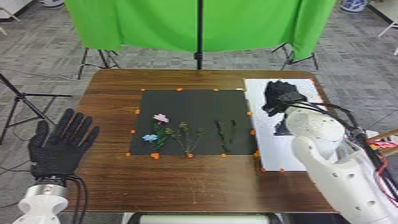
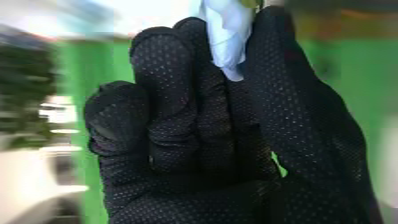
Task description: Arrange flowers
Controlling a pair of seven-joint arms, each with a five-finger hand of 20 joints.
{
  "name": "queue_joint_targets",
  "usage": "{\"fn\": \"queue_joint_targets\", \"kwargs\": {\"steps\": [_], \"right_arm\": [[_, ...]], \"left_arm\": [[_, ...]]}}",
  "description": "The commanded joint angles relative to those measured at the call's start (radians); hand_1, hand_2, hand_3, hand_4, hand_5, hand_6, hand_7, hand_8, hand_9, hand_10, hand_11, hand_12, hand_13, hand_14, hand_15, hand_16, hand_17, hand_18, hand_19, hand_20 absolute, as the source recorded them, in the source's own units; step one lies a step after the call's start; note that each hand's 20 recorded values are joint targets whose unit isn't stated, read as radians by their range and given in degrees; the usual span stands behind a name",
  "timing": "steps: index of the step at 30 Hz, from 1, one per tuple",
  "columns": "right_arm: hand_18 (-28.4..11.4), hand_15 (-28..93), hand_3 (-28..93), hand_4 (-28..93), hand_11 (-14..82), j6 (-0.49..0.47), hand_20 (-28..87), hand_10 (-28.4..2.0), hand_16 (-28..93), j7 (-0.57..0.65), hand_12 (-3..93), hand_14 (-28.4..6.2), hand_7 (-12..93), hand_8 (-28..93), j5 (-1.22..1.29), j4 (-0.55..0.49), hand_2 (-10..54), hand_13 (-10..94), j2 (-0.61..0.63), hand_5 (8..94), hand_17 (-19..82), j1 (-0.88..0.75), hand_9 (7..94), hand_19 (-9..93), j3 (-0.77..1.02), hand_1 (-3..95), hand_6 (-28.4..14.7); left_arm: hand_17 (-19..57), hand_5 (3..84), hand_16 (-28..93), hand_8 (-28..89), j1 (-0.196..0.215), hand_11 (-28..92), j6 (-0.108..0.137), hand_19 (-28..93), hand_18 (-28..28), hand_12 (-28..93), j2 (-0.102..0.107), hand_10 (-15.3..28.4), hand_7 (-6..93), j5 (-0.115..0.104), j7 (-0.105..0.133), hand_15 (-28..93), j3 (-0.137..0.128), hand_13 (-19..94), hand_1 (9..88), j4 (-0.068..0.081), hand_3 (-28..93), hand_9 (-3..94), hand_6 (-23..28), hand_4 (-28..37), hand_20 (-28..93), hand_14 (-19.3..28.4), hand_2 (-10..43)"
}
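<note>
Pale-blue petals (image 2: 227, 35) sit pinched between thumb and fingers of the right hand (image 1: 280, 94), over the white sheet (image 1: 280, 160), right of the black mat (image 1: 188, 104), whose stems (image 1: 221, 136) run away from the robot.

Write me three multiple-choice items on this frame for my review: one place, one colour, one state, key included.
1. The pink flower lies on:
A) the white sheet
B) the black mat
C) the floor

2. The nearer flower, closer to the robot, is:
A) blue
B) red
C) orange

3. The right hand:
A) hangs open and empty
B) makes an empty fist
C) pinches a pale item

1: B, dark surface all round it.
2: A, its petals are light blue.
3: C, the item sits between thumb and fingers.
</note>
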Motion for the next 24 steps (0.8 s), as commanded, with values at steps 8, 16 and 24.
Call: {"fn": "queue_joint_targets", "kwargs": {"steps": [8,16,24], "right_arm": [[-16.9,46,63,-28,16.1,-0.035,31,-11.5,51,-0.179,53.2,-5.8,38,18,-0.185,0.156,-9.5,76,-0.354,75.5,49,0.202,84.5,89,-0.292,69.8,-2.3],[-17.9,48,64,-28,17.0,0.030,33,-12.3,51,-0.099,53.0,-6.8,38,17,-0.232,0.103,-9.5,74,-0.322,75.3,48,0.163,84.0,90,-0.434,70.4,-3.0],[-18.0,50,64,-28,17.5,0.052,33,-13.3,50,-0.144,52.4,-7.4,38,17,-0.315,0.181,-9.5,73,-0.388,75.1,48,0.176,83.6,90,-0.453,71.1,-4.0]], "left_arm": [[-5.2,43.2,-1,-7,-0.018,14,0.011,31,15.8,14,0.011,14.6,10.7,-0.003,-0.010,32,0.027,29,25.0,0.011,69,37.6,8.0,-28.3,17,15.9,13.6],[-5.8,43.5,-1,-7,0.064,14,-0.011,32,16.4,14,0.023,15.0,10.8,-0.003,0.015,32,0.022,30,25.2,-0.046,68,38.3,8.4,-28.3,17,16.2,14.2],[-6.2,43.9,0,-7,-0.012,14,0.023,33,16.8,15,0.030,15.3,10.9,-0.001,-0.029,33,0.028,30,25.2,-0.014,68,38.7,8.7,-28.3,17,16.6,14.5]]}}
